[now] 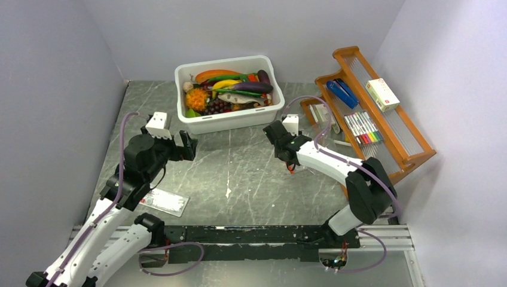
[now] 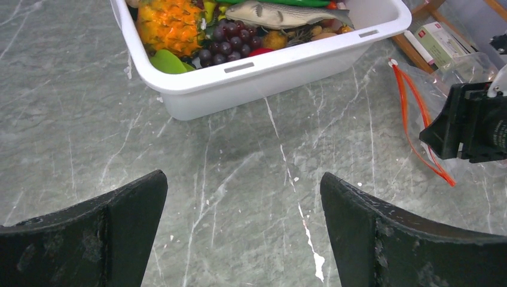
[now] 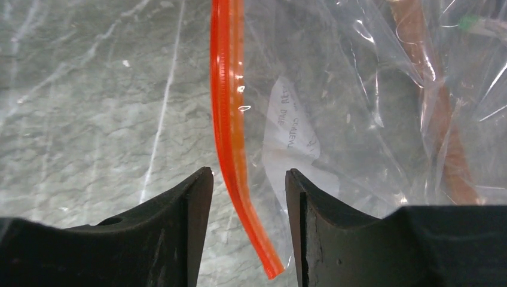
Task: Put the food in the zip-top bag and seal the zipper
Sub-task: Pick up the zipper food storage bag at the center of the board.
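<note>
We find the right gripper (image 3: 248, 179) partly spread. Its two fingers straddle the zipper (image 3: 227, 107) with a gap on either side, so it grasps nothing. The zipper runs along the mouth of the bag (image 3: 370, 84), which lies on the table (image 2: 72, 107) at the right, near the wooden rack (image 1: 412, 143). In the left wrist view the two zipper strips bow apart. A white label (image 3: 290, 140) shows through the clear plastic.

We find the left gripper (image 2: 244, 185) spread wide and empty, hovering above the table near the white tub (image 2: 269, 60). The food is in that tub: the pineapple (image 2: 170, 24), the grapes (image 2: 230, 45) and a green piece (image 2: 167, 61) lie touching at one end. A white card (image 1: 164, 202) lies at the table's near left.
</note>
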